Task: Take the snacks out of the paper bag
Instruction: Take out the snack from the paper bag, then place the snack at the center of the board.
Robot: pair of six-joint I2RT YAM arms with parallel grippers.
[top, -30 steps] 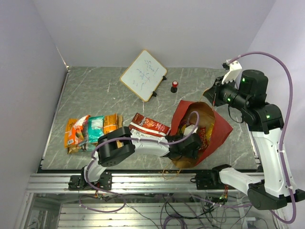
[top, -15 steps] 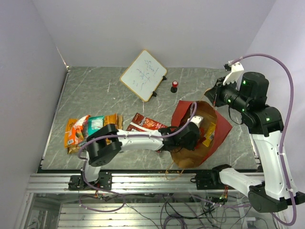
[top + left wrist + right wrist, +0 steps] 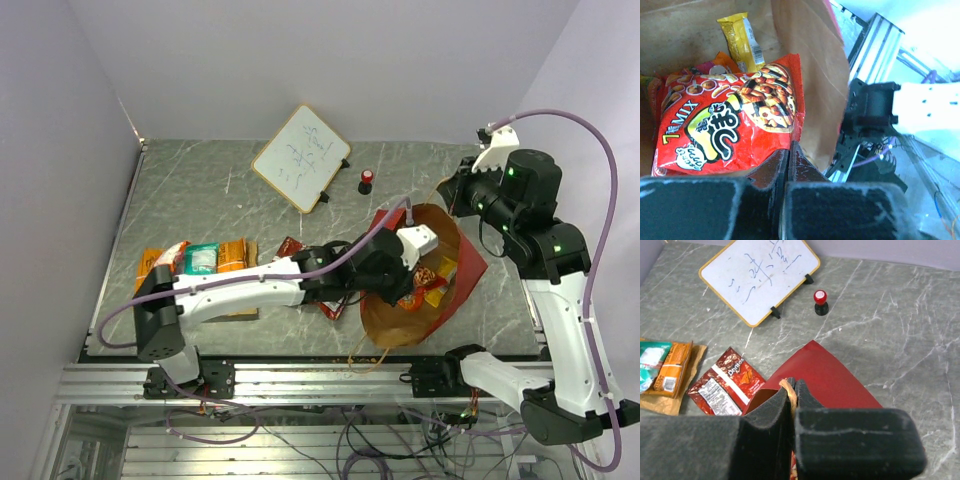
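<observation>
The left gripper [image 3: 788, 156] is seen clenched, its jaws pressed together on the lower edge of a red packet [image 3: 725, 125] printed with rice crackers. That packet lies inside the paper bag [image 3: 812, 65], against the brown kraft wall. A yellow packet [image 3: 742, 42] is seen just beyond it, deeper in the bag, and slivers of orange and pink wrappers are partly covered by the red one.

The right gripper [image 3: 793, 388] is held shut on the bag's thin twisted handle [image 3: 786, 384], above the bag's red outer side. In the top view the bag lies tilted on the table [image 3: 200, 190], with its mouth turned up toward the camera and the left arm reached in from the left.

Outside the bag, a dark red packet [image 3: 725, 387] is laid flat just beside it. Orange and teal packets [image 3: 195, 262] are grouped well apart at the table's left. A whiteboard [image 3: 760, 275] and a small red-capped object [image 3: 820, 301] are stood farther back.
</observation>
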